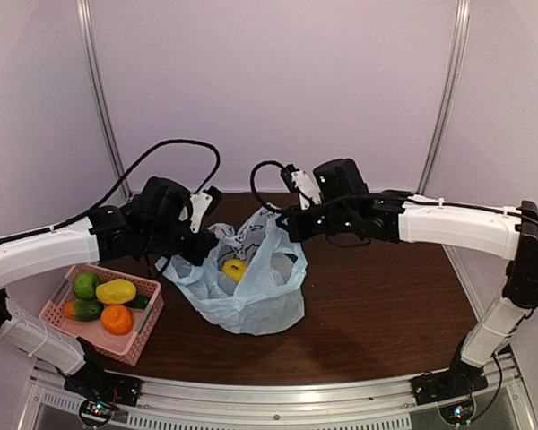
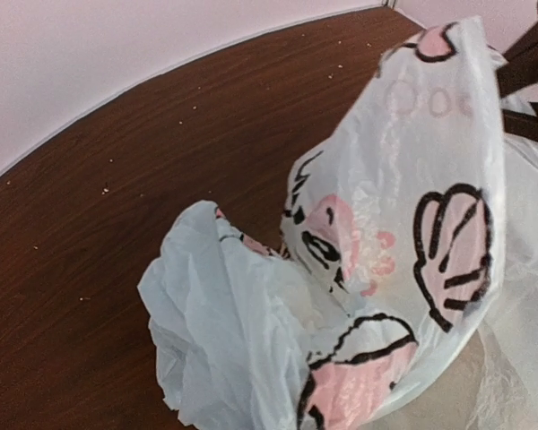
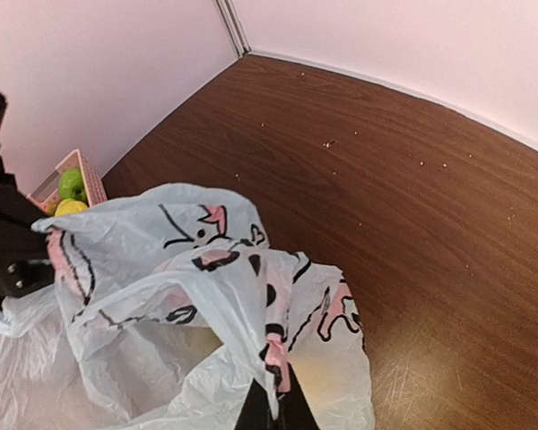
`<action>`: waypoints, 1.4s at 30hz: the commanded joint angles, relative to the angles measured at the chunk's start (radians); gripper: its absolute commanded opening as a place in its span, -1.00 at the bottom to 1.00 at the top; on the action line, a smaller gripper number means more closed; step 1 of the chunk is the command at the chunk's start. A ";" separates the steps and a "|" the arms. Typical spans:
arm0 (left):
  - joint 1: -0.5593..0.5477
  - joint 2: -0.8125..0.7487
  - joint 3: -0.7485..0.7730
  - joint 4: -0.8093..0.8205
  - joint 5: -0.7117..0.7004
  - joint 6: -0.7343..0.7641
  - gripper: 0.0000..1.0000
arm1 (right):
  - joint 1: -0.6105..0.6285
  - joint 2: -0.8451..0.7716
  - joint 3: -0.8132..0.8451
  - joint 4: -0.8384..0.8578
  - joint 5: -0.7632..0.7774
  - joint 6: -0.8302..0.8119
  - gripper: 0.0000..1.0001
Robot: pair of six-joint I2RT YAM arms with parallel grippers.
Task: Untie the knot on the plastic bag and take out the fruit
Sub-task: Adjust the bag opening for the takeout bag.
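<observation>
Dark table (image 1: 386,296), plastic bag (image 1: 260,300) mouth-up, long axis crosswise, rims pinched in left fingers (image 1: 197,246) and right fingers (image 3: 296,414)

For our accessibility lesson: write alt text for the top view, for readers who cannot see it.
A robot's left gripper and right gripper pinch the rim of a pale bag, holding it open on a table. A yellow fruit lies inside; a pink basket beside it holds more fruit.

left gripper (image 1: 200,240): tips lost to me inside plastic bag (image 1: 251,291) folds
right gripper (image 3: 273,414): cut by wrist view's bottom edge
</observation>
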 commanded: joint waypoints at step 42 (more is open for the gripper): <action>0.004 -0.210 -0.228 0.172 0.105 -0.386 -1.00 | 0.309 0.272 0.295 -0.357 0.293 0.154 0.04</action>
